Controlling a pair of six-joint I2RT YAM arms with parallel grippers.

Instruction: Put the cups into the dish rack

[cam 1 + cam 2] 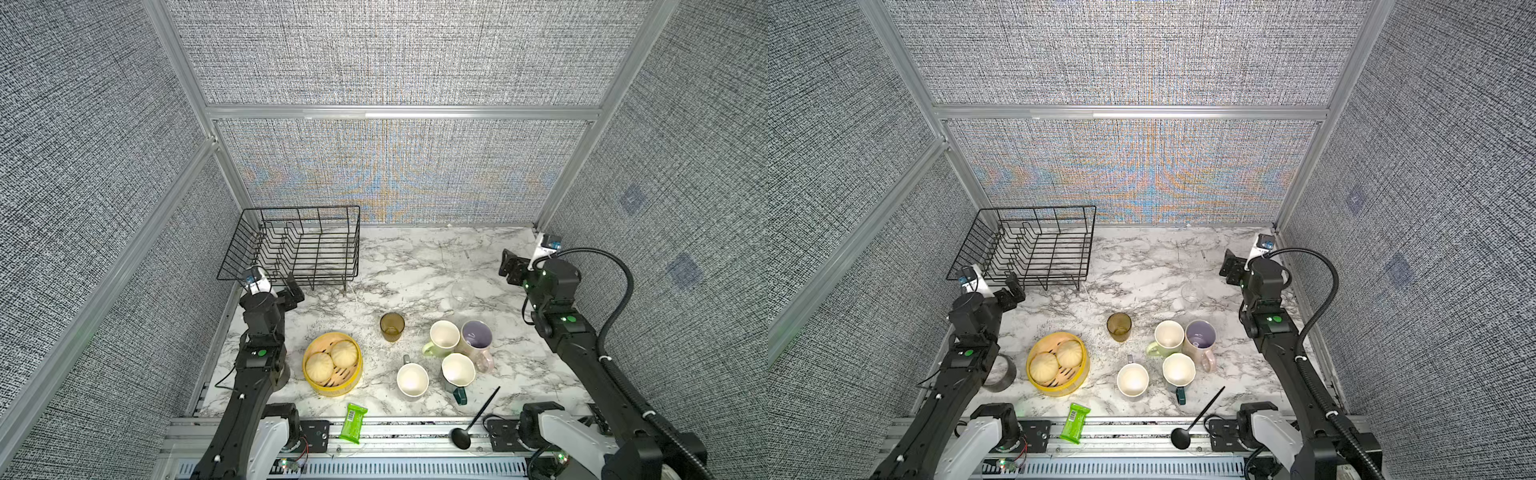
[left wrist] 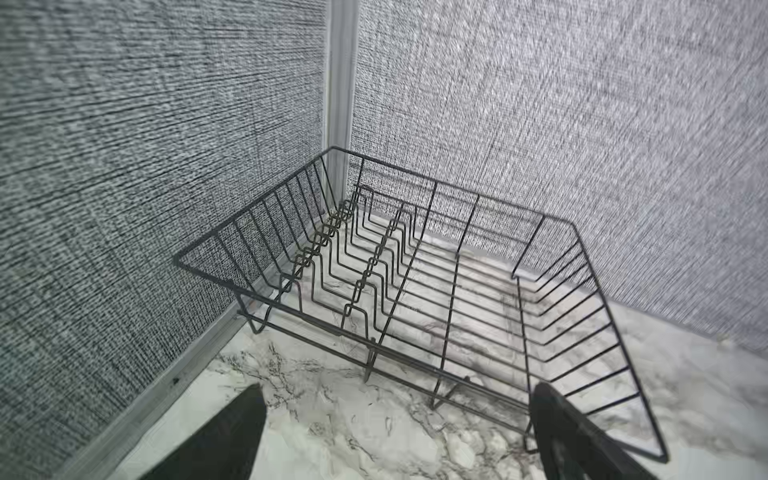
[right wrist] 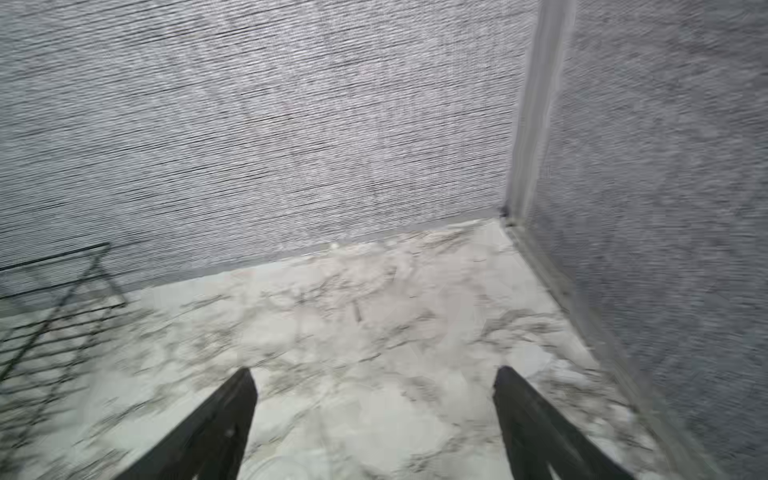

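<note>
The black wire dish rack (image 1: 299, 208) (image 1: 1038, 208) stands empty in the far left corner; it also fills the left wrist view (image 2: 457, 187). Six cups stand upright at mid-right: amber tumbler (image 1: 392, 326), clear glass (image 1: 462, 293), pale green mug (image 1: 444, 336), pink mug (image 1: 476, 336), grey-white mug (image 1: 412, 379), white mug with a dark teal handle (image 1: 458, 370). My left gripper (image 1: 293, 293) (image 2: 397, 388) hangs open just in front of the rack, holding nothing. My right gripper (image 1: 510, 268) (image 3: 374, 372) is open and empty near the right wall, beyond the clear glass.
A yellow steamer basket (image 1: 331, 363) with buns sits front left of the cups. A green packet (image 1: 353, 423) and a black spoon (image 1: 478, 417) lie at the front edge. A dark tape roll (image 1: 1000, 372) sits by the left arm. Fabric walls close three sides.
</note>
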